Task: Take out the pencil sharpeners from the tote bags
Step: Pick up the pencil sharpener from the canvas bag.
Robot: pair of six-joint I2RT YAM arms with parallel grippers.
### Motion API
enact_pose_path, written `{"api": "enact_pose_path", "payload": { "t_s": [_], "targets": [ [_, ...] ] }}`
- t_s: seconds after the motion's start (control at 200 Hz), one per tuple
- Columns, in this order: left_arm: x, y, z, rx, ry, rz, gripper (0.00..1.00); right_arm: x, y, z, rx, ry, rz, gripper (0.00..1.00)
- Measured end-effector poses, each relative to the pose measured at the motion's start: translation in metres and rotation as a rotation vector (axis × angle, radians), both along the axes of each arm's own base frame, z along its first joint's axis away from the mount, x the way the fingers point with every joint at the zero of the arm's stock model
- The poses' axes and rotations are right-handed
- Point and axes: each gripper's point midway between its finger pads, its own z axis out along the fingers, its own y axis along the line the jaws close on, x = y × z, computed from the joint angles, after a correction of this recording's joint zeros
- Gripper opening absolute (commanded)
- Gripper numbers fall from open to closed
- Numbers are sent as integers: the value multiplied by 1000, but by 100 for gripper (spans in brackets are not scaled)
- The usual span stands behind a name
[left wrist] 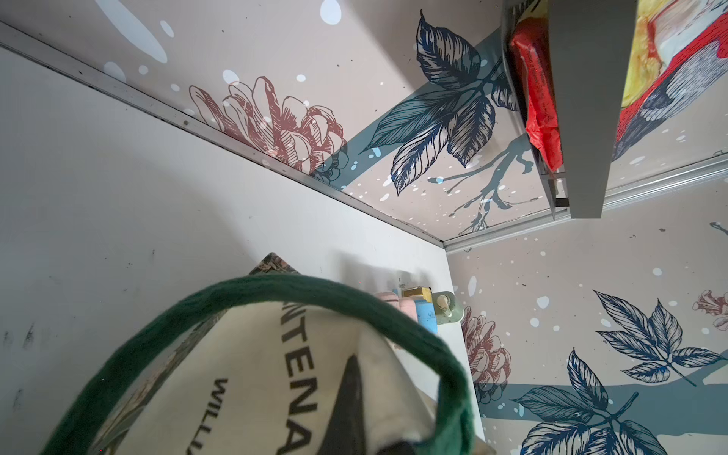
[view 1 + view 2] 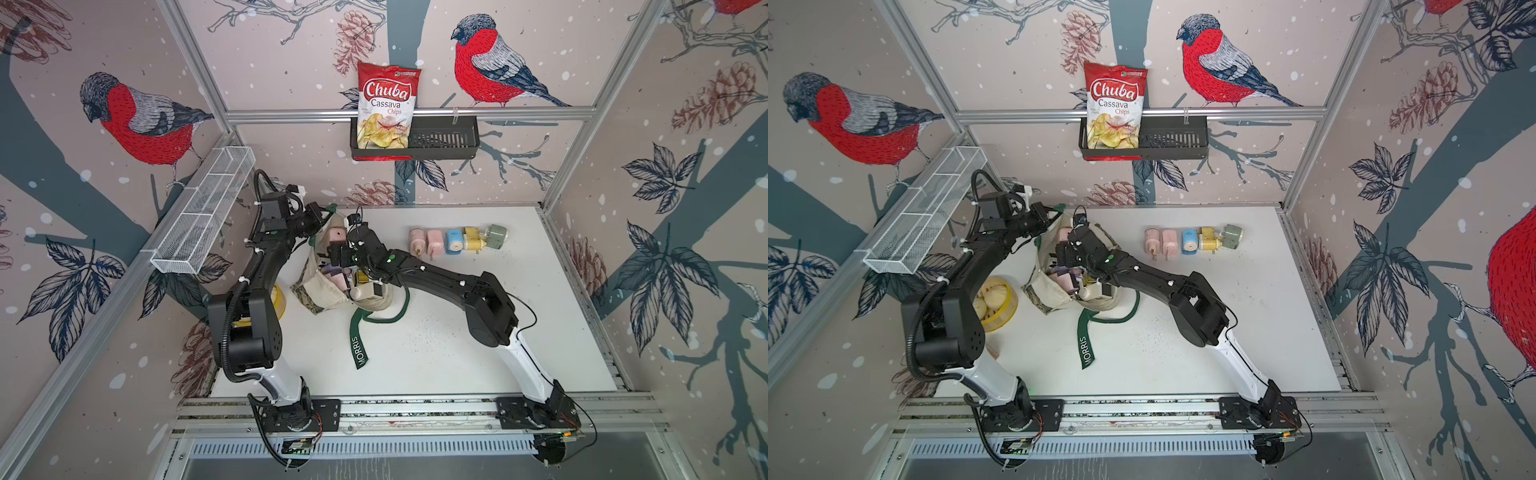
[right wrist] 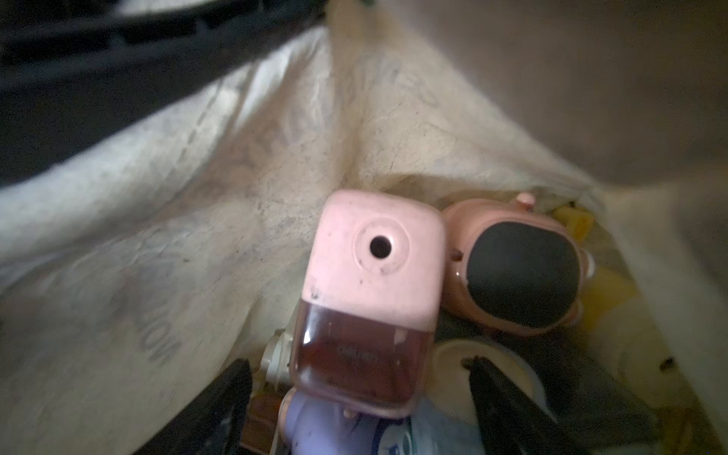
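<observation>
My right gripper [image 3: 356, 364] is down inside the tote bag [image 3: 236, 189]. Its jaws are spread wide on either side of a pink sharpener [image 3: 374, 268] without touching it. The sharpener's pencil hole faces my wrist camera and its tinted drawer sits between my fingers [image 3: 220, 405]. Just beside it lies a second pink sharpener [image 3: 520, 272] with a dark oval face, and a purple one [image 3: 315, 429] lies against the drawer end (only this wrist view shows them close; the top views give a jumble at the bag's mouth).

My left gripper [image 2: 324, 214] is pinched shut on the bag's rim by the green handle [image 1: 275, 291]. Its wrist view reads "NTENA" and "WILLIA" on the canvas.

The other handle [image 2: 360, 349] lies on the counter [image 2: 457, 332], lettered "MORRIS". Beyond it, a row of five sharpeners [image 2: 455, 241] stands outside the bag. A yellow bowl [image 2: 1000, 307] shows pale discs in a top view. On the back wall, a black basket [image 2: 444, 139] holds a chips bag [image 2: 388, 104] marked "Chuba Cassava Chips".
</observation>
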Motion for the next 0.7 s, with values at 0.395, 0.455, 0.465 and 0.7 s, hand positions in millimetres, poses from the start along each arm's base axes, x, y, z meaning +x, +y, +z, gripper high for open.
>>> {"api": "enact_pose_path", "payload": {
  "t_s": [0.395, 0.455, 0.465, 0.7],
  "targets": [
    [0, 3, 1, -1, -2, 9, 0, 25, 20, -5, 59, -10, 18, 84],
    [0, 4, 1, -2, -1, 12, 0, 24, 23, -5, 63, -8, 29, 84],
    [0, 4, 1, -3, 0, 13, 0, 24, 23, -5, 64, -7, 31, 84],
    [1, 5, 1, -7, 6, 26, 0, 24, 32, -7, 70, -20, 66, 79]
  ]
}}
